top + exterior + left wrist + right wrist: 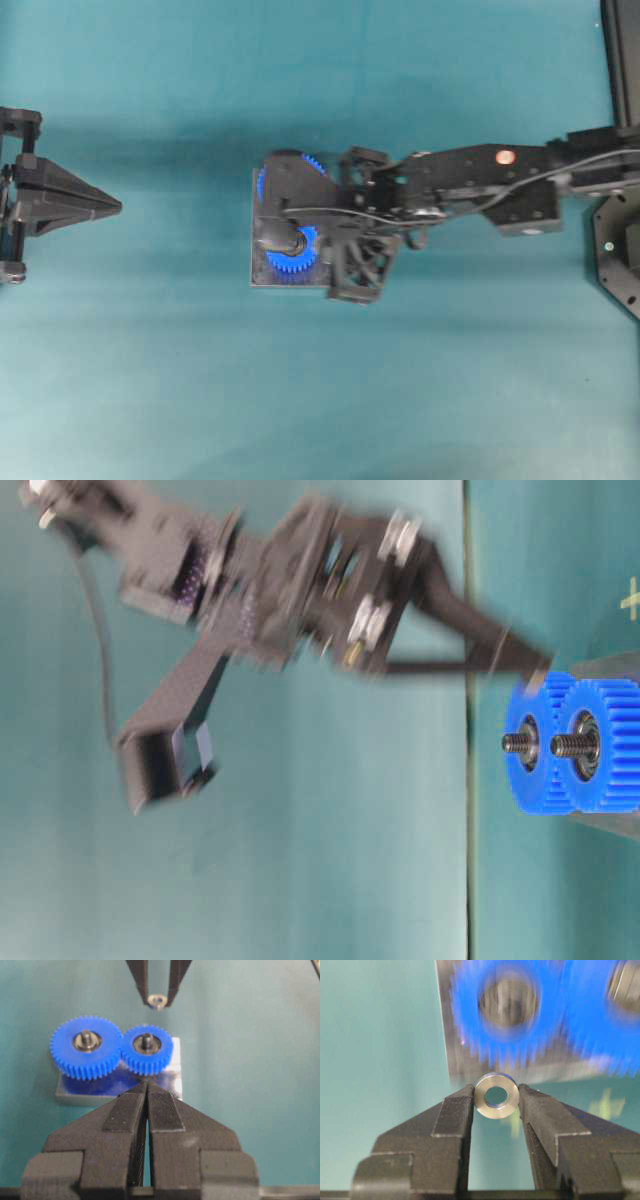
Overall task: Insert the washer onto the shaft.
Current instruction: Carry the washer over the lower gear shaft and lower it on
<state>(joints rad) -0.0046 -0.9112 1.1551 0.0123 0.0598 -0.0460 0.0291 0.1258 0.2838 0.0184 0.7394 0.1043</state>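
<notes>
Two fingers of the right tool point(496, 1096) pinch the washer point(496, 1095) edgewise.

Washer point(496, 1095) pinched by end effector point(496, 1102), blue gears point(510, 1005) beyond

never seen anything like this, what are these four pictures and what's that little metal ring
These are two robot arms at a teal table, photographed at one moment from four cameras. One looks down from above, one from table level, turned on its side, and one sits on each arm's wrist. On the table lies a metal plate carrying two blue gears, each on a threaded shaft. The right gripper pinches the ring, a washer, by its edges, near the gears. The left gripper is shut and empty, waiting off to the side.
</notes>
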